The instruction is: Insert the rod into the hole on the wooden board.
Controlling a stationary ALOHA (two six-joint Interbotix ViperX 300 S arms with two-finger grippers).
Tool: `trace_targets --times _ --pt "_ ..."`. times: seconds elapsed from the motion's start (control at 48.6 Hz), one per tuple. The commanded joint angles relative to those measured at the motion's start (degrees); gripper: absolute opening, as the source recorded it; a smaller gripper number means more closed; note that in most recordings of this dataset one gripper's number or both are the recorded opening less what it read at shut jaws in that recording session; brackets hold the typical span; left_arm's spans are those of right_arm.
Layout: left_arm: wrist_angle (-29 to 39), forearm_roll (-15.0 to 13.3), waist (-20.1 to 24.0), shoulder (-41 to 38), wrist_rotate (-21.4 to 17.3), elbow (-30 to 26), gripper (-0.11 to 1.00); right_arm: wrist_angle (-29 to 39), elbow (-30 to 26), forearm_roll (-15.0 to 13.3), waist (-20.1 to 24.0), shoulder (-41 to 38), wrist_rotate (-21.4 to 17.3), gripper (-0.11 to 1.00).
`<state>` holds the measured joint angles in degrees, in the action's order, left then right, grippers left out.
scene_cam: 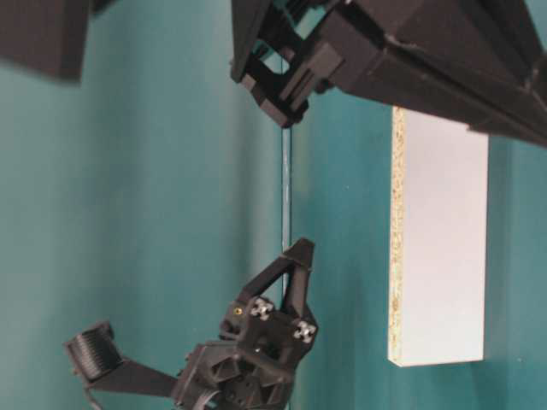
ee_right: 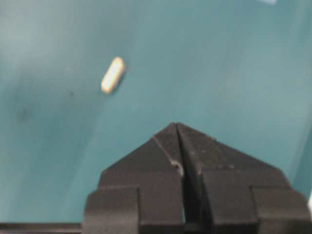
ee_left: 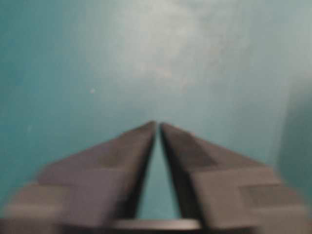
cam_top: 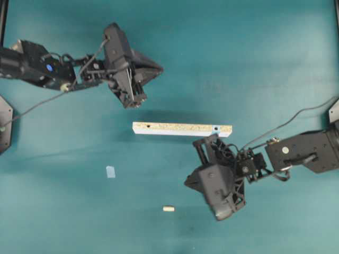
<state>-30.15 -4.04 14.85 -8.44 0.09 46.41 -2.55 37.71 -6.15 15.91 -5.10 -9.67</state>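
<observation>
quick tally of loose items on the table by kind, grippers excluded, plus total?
wooden board: 1
rod: 1
light-blue tape square: 1
Total: 3

Teal tabletop (cam_top: 254, 58) fills view; soft even light, faint shadows.
</observation>
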Motion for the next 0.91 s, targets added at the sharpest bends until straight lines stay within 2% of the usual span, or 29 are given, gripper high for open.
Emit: trace_targets --times 0.0,0.103,0.247,0.329,0.453,0.658,0.885 --pt "1.3 0.2 -0.3 2.8 -0.7 -0.4 0.48 7.0 -3.0 0.0 0.4 1.7 -2.9 0.05" --pt "1.8 0.4 -0.7 3.8 -1.0 -0.2 0.77 12.5 -5.3 0.0 0.6 1.7 -6.0 0.26" --pt "2.0 0.4 -1.5 4.0 -1.0 0.0 0.81 18.5 -8.6 0.0 1.1 1.7 -9.1 0.69" --pt "2.0 0.4 -1.9 4.0 -1.0 0.1 0.81 22.0 -10.4 0.0 1.2 1.3 -10.7 0.89" --pt "2.1 0.4 -2.0 4.0 -1.0 0.2 0.81 26.6 -13.4 0.0 1.7 0.4 -12.4 0.9" --pt "2.8 0.4 -2.3 4.6 -0.8 0.4 0.82 32.0 -21.7 0.1 2.8 -4.6 -15.5 0.89" --pt "6.9 0.4 -2.7 8.0 -1.0 2.4 0.94 38.5 -31.7 0.1 3.2 -11.6 -18.3 0.89"
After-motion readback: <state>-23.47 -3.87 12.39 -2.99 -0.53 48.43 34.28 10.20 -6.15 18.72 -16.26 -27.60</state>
